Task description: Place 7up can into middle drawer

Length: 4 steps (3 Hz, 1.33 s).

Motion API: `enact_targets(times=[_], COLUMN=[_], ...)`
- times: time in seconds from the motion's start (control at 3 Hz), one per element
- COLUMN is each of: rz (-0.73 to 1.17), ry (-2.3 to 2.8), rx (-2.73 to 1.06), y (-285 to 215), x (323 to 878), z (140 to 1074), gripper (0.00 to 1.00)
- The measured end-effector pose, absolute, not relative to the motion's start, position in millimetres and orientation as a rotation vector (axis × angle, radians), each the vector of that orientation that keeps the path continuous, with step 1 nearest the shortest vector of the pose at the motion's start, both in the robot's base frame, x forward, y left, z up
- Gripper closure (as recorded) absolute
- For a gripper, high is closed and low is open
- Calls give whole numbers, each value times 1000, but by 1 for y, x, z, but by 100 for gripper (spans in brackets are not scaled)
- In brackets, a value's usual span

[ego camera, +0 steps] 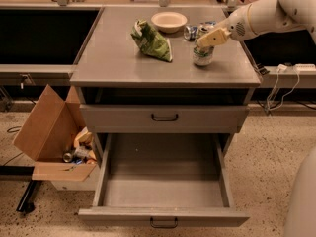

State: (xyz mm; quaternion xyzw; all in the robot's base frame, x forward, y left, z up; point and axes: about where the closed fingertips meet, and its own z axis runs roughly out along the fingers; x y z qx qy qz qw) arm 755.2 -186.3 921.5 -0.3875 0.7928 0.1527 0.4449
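The grey desk [113, 63] fills the middle of the room, and low at its near side the middle drawer [163, 184] stands open. The white arm [266, 14] reaches in from the right. The 7up can [202, 57] stands upright on the desk top near the right edge, right of a green bag [152, 41]. The hand [211, 37] is at the top of the can; I cannot tell if it is spread or pinching. I judge the can light, thin-walled and a little slippery, so it is best held gently around its sides at mid height.
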Motion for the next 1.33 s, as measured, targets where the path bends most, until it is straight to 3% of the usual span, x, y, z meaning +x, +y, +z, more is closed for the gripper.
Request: enact_targets(times=[0.33, 1.0, 1.33], rz=[396, 438, 430], ry=[1916, 1890, 1875], rx=[-956, -967, -1188], y=[-178, -171, -156], x=[719, 687, 628], z=[947, 956, 940], gripper=[96, 100, 100])
